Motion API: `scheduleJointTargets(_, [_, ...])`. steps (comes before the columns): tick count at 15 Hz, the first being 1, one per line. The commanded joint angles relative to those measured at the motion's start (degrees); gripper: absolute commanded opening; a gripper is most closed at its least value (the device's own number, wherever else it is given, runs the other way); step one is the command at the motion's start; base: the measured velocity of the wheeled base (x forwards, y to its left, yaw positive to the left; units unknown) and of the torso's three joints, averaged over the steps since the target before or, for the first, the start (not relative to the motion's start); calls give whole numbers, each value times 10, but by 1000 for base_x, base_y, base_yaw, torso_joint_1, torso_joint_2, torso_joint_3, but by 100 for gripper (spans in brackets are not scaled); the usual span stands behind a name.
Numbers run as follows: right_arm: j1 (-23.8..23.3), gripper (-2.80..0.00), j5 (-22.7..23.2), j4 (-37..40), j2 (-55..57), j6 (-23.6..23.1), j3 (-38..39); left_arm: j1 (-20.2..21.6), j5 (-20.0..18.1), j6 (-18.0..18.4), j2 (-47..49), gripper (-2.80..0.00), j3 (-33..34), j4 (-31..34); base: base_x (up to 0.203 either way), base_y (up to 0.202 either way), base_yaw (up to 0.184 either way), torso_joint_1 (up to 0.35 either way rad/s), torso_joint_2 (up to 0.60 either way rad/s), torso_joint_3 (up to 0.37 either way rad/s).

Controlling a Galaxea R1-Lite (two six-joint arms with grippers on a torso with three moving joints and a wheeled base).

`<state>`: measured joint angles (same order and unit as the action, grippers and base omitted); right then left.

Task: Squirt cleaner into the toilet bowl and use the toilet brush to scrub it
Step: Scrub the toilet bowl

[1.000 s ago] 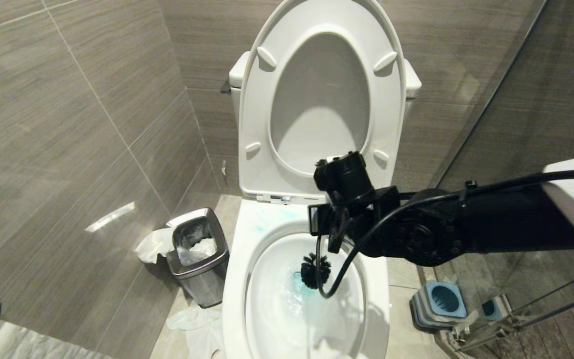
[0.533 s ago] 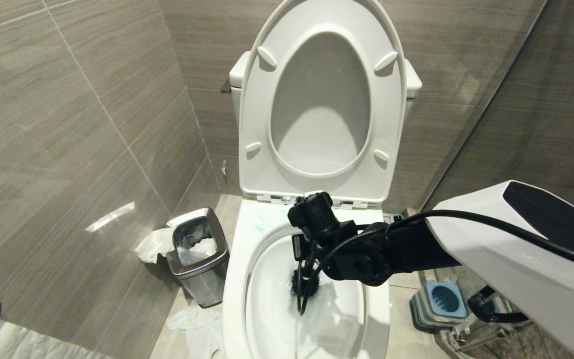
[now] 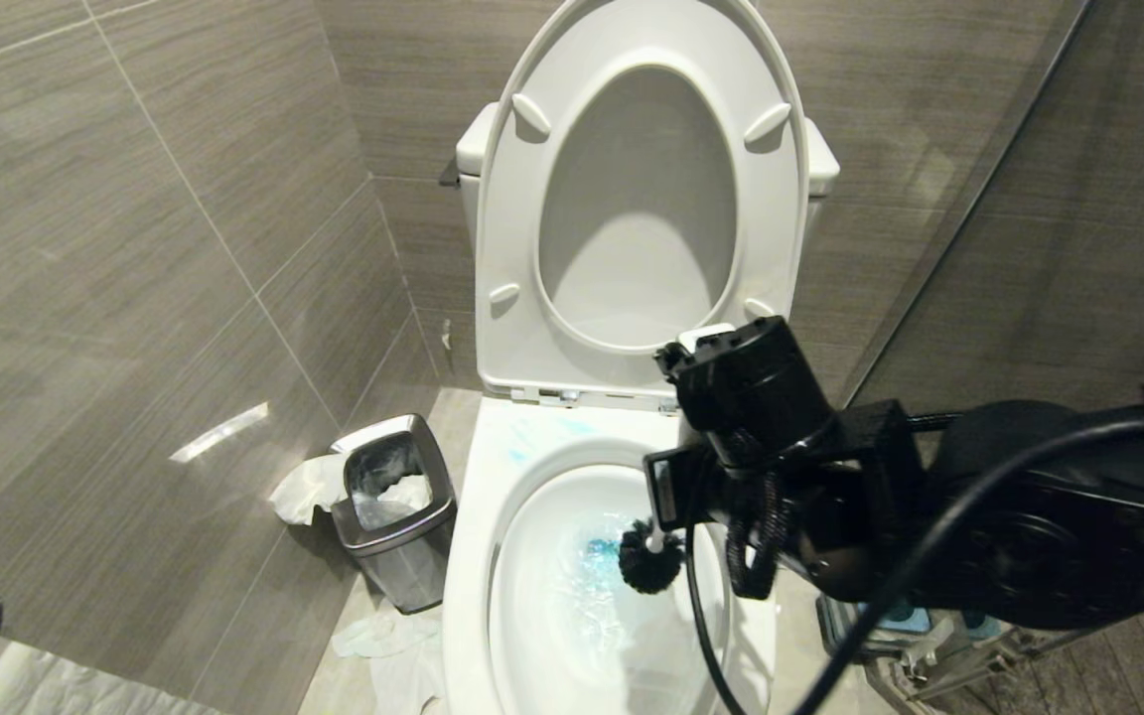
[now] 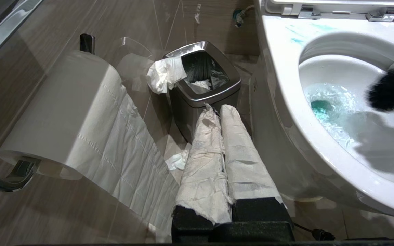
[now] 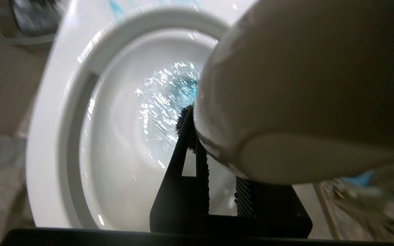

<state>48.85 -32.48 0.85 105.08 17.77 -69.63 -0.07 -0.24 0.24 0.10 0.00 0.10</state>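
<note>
The white toilet bowl (image 3: 478, 556) stands open, its water tinted by blue cleaner (image 3: 595, 549), with thin blue smears on the back rim (image 3: 532, 437). My right gripper (image 5: 214, 164) is shut on the toilet brush. The brush's pale rounded handle end (image 5: 303, 85) fills the right wrist view. Its black bristle head (image 3: 649, 561) sits low inside the bowl, at the right of the rippling water. In the head view the wrist hides the fingers. My left gripper (image 4: 219, 112) is parked low beside the bowl, shut, its fingers wrapped in white paper.
A steel waste bin (image 3: 395, 506) stuffed with tissue stands left of the toilet, with loose tissue (image 3: 383, 636) on the floor. A toilet-paper roll (image 4: 63, 112) hangs on the left wall. Seat and lid (image 3: 642, 199) are raised. The blue-grey brush holder (image 3: 890, 621) sits right, behind my arm.
The right arm dipped toward the bowl's back, then swung up and to the right. The brush head shifted from the middle of the water to its right side. The left arm stayed still.
</note>
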Motion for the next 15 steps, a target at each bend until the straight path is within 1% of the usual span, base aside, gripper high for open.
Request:
scheduleJointTargets(1, [14, -280, -10, 9, -71, 0, 34, 0, 0, 0, 0, -280, 0, 0, 0, 0, 0, 0, 0, 0])
scheduleJointTargets(5, [25, -280, -12, 4, -12, 2, 16, 1, 0, 0, 0, -280, 0, 0, 0, 0, 0, 0, 0, 0])
scheduleJointTargets(9, [30, -280, -12, 2, 54, 4, -23, 0, 0, 0, 0, -280, 0, 0, 0, 0, 0, 0, 0, 0])
scheduleJointTargets(11, [26, -280, -13, 1, 85, 10, -32, 0, 0, 0, 0, -280, 0, 0, 0, 0, 0, 0, 0, 0])
scheduleJointTargets(13, [17, -280, -29, 2, 117, 15, -48, 0, 0, 0, 0, -280, 0, 0, 0, 0, 0, 0, 0, 0])
scheduleJointTargets(15, [7, -280, -32, 2, 149, 14, -65, 0, 0, 0, 0, -280, 0, 0, 0, 0, 0, 0, 0, 0])
